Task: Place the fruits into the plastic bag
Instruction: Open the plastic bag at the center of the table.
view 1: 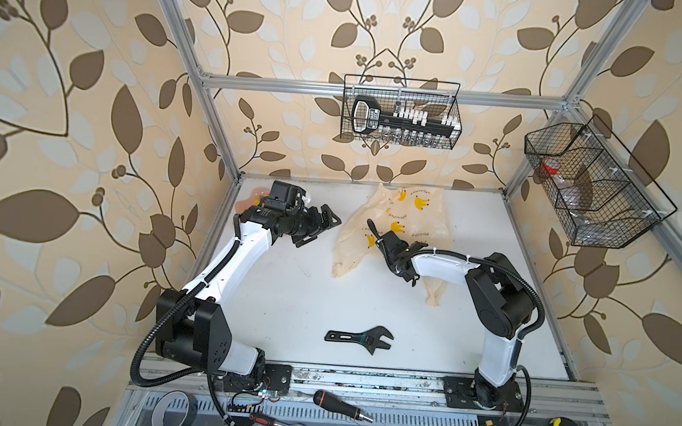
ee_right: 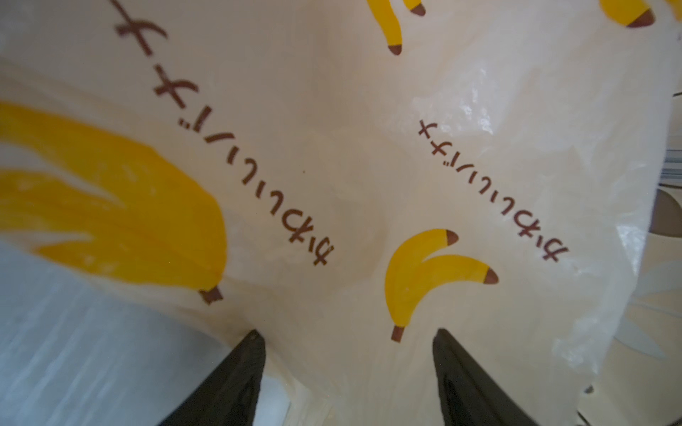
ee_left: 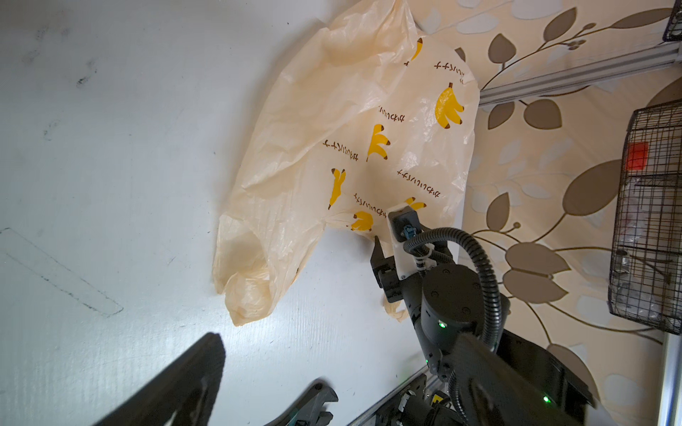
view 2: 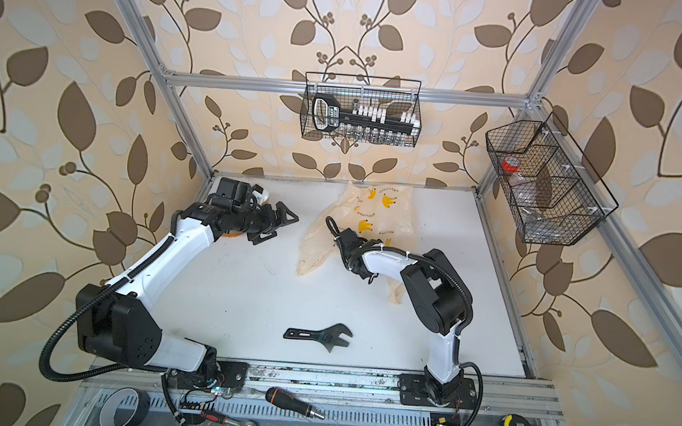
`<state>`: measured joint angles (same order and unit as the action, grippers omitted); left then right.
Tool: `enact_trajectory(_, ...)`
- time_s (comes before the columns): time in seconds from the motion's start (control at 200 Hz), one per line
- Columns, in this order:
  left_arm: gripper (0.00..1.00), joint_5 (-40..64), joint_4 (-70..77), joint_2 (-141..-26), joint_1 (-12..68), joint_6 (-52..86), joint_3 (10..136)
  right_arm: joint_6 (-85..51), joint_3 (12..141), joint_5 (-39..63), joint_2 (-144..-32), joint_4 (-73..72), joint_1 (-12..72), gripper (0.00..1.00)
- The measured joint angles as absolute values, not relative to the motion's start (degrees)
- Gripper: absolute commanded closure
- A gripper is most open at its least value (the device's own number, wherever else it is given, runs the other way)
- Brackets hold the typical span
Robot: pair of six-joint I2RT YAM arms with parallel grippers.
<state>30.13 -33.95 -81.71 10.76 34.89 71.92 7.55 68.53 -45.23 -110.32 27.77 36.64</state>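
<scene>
The plastic bag [view 1: 412, 214] [view 2: 388, 217], cream with yellow banana prints, lies crumpled at the back middle of the white table. Its handle loops trail toward the front. My right gripper [view 1: 384, 241] [view 2: 344, 238] is low on the bag's near edge. In the right wrist view it is open, its black fingers [ee_right: 236, 372] wide apart with bag film [ee_right: 369, 147] spread between and beyond them. My left gripper [view 1: 324, 229] [view 2: 279, 226] hovers open and holds nothing, left of the bag [ee_left: 332, 110]. The fruits are hidden behind my left arm.
A pink-orange dish edge [view 1: 247, 200] peeks out behind the left arm at the back left corner. A black adjustable wrench [view 1: 360, 339] lies at the front middle. Wire baskets [view 1: 402, 112] [view 1: 588, 184] hang on the walls. A screwdriver [view 1: 340, 404], ratchet and tape lie beyond the front rail.
</scene>
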Motion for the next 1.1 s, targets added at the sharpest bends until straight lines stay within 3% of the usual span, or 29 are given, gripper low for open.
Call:
enact_trajectory(0.515, 0.01, 31.6, -32.7, -81.7, 9.6, 34.9, 70.7, 7.2, 66.1, -45.3, -105.5, 31.9, 37.4, 0.2)
enact_trajectory(1.1, 0.01, 32.9, -31.5, -82.0, 9.6, 34.7, 70.3, 11.9, 66.5, -48.7, -110.3, 27.2, 32.9, 0.25)
